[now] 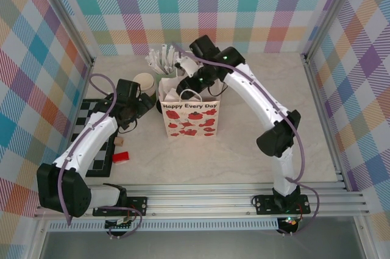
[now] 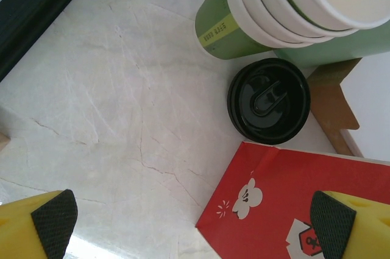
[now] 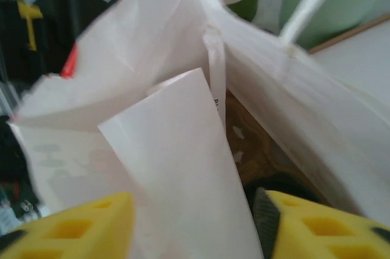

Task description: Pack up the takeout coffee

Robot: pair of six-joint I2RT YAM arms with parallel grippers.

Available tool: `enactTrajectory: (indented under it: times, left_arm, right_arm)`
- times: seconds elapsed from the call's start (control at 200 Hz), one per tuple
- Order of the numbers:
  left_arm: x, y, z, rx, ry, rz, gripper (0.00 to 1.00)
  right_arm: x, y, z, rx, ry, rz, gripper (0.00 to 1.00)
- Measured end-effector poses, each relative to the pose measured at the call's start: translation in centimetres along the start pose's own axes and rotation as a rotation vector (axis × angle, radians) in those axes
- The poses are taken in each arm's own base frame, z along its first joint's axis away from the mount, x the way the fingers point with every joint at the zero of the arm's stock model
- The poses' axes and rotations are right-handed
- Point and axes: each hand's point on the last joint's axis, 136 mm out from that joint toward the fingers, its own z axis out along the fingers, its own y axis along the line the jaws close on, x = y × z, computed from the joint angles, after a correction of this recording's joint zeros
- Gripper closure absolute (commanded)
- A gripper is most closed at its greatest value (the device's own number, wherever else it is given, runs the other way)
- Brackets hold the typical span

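Now | right gripper (image 3: pixel 194 207) being held spread inside white red-printed paper bag (image 1: pixel 191 119) | green black-lidded paper cup judged low inside, barely discernible | straight-up withdrawal being advised | left gripper (image 2: pixel 194 222) being held wide

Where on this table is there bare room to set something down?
The widest bare patch is the right side of the table, between the right arm and the right wall. A narrower strip lies between the gift bag and the front rail. The back left is crowded: cup stack, loose black lid, left arm and chessboard mat.
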Motion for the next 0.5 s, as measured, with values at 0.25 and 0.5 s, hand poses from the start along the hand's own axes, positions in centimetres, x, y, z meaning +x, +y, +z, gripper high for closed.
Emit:
enactTrajectory:
  times: [0.25,0.5]
  left_arm:
    - [0.5,0.2,0.8,-0.016,0.018,-0.003,0.0]
    - [1.3,0.1,2.4,-0.036,0.053,0.01,0.0]
  right_arm:
    - [0.0,-3.6,-8.7,0.25,-0.181,0.201,0.0]
    - [3.6,-8.1,-8.3,0.351,-0.121,0.429,0.17]
